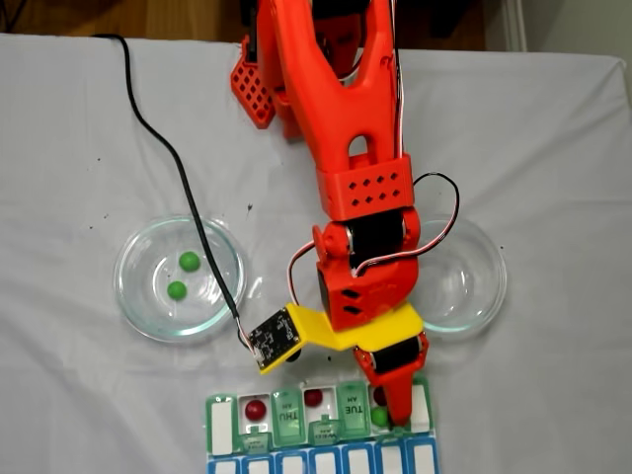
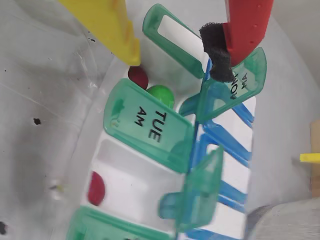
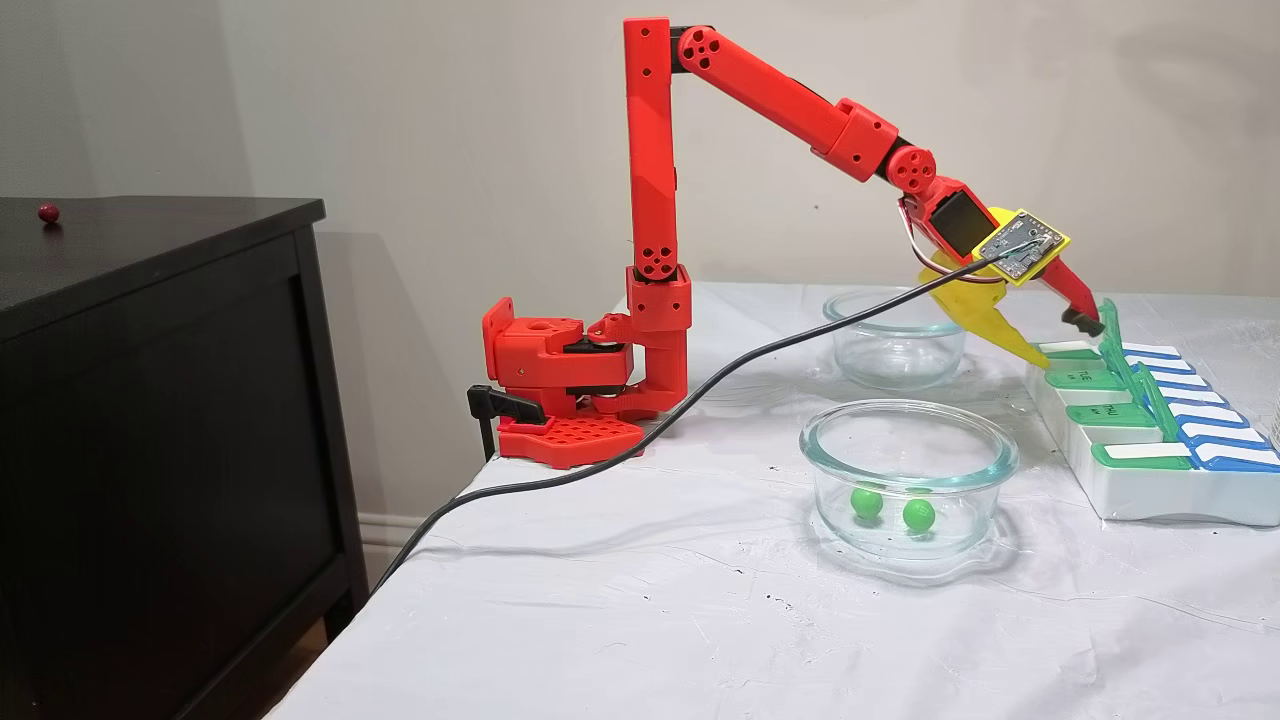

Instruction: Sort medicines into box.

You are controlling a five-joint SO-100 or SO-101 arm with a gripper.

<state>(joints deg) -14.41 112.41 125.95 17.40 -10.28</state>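
My red-and-yellow two-finger gripper (image 2: 175, 52) hangs partly open and empty over the long white pill organiser with translucent green lids (image 2: 150, 125). Directly beneath my yellow finger, one glossy green ball (image 2: 161, 95) and a dark red one (image 2: 138, 77) lie in the same compartment, so I judge this drop finished. Two green balls (image 1: 183, 276) wait in the clear round glass dish (image 1: 133, 281), left in the overhead fixed view.

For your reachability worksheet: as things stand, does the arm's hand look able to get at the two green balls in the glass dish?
Probably yes. The two green balls lie in an open glass dish with nothing over them. The hand is empty, over the pill organiser, and the dish sits about as near the base.
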